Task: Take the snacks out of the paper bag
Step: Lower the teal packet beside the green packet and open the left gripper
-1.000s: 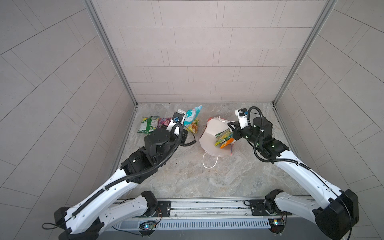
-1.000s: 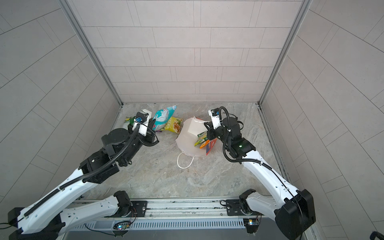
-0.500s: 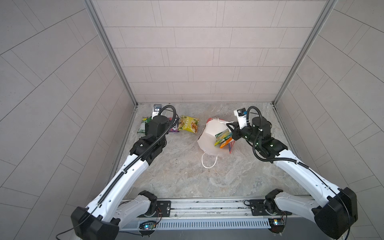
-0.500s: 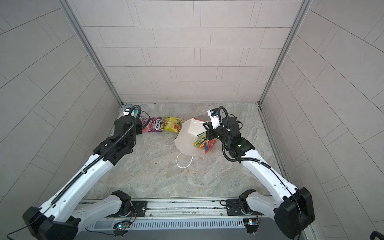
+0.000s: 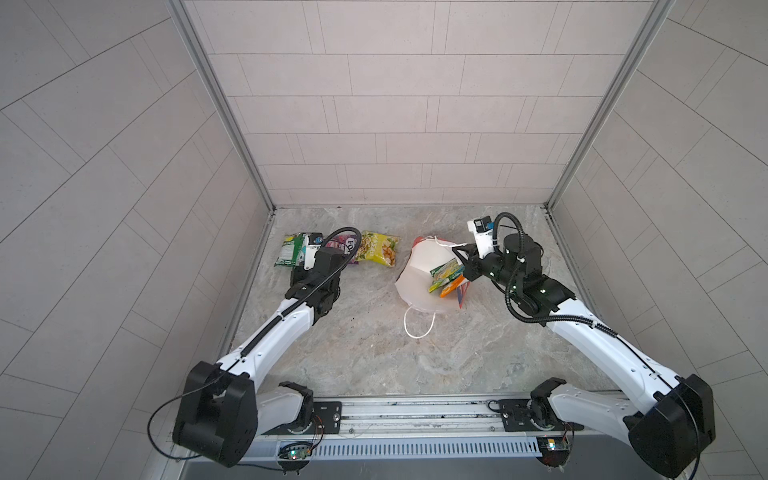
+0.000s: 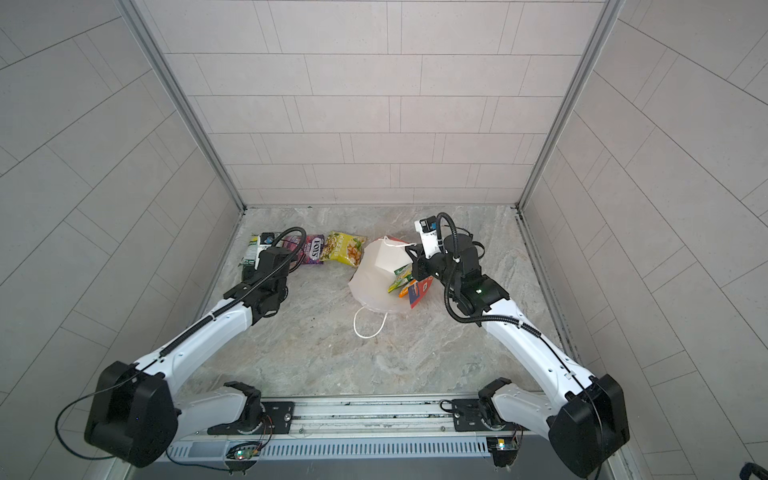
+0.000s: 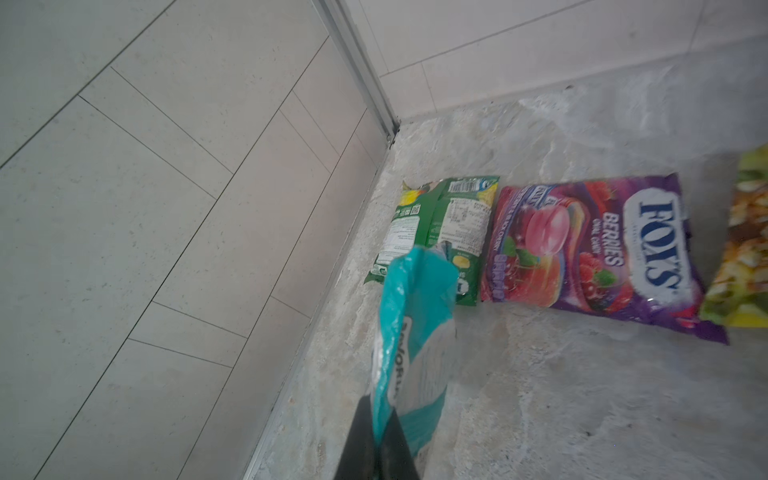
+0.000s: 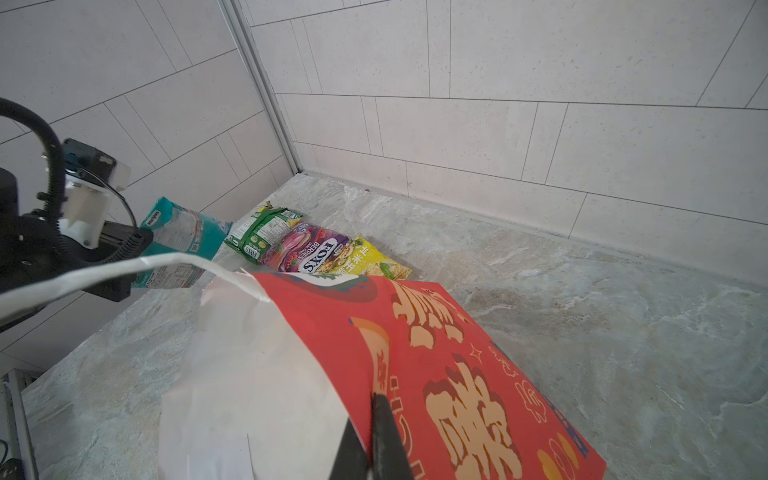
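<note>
I find the left gripper (image 7: 377, 409) clamped on the teal packet (image 7: 409, 332), held at ten o'clock over the floor (image 5: 374, 353). Green packet (image 7: 436, 220), purple packet (image 7: 582, 257) and yellow packet (image 7: 744, 249) lie in a row at eleven o'clock. The right gripper (image 8: 368, 411) pinches the rim of the paper bag (image 8: 436, 353) near one o'clock; yellow-green packet (image 5: 446, 272) and orange packet (image 5: 453, 286) sit inside.

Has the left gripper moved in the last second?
Yes. The left gripper, shut on the teal packet, swung left, away from the paper bag to the green packet.
</note>
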Robot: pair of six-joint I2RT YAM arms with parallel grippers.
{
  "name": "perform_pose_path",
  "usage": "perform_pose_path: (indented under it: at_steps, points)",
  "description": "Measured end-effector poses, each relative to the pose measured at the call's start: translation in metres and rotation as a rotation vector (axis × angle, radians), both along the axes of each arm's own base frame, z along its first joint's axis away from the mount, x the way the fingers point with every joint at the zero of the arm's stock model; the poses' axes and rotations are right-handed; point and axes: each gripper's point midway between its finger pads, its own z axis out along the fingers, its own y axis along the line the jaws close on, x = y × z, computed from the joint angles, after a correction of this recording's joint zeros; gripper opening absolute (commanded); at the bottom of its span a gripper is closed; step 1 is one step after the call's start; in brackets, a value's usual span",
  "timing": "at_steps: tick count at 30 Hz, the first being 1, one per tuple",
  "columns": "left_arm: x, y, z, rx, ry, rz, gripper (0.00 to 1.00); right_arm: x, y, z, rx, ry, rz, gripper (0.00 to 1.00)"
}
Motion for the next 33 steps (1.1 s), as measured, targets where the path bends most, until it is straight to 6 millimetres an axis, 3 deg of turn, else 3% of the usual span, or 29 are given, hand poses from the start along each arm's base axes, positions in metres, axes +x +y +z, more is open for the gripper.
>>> perform_pose_path:
  at_steps: [11,16,28,33]
  points:
    - [0.011,0.04,-0.057,0.11,0.19,0.083,0.0,0.0,-0.001,-0.008,-0.008,0.013,-0.005,0.0]
    - [0.013,0.045,-0.073,0.135,0.252,0.088,0.0,0.0,-0.002,-0.008,-0.009,0.011,-0.009,0.0]
    - [0.039,0.051,-0.089,0.151,0.375,0.128,0.03,0.002,-0.004,-0.008,-0.009,0.007,-0.019,0.0]
    - [0.039,0.051,-0.096,0.151,0.413,0.132,0.16,0.002,-0.005,-0.008,-0.008,0.005,-0.021,0.0]
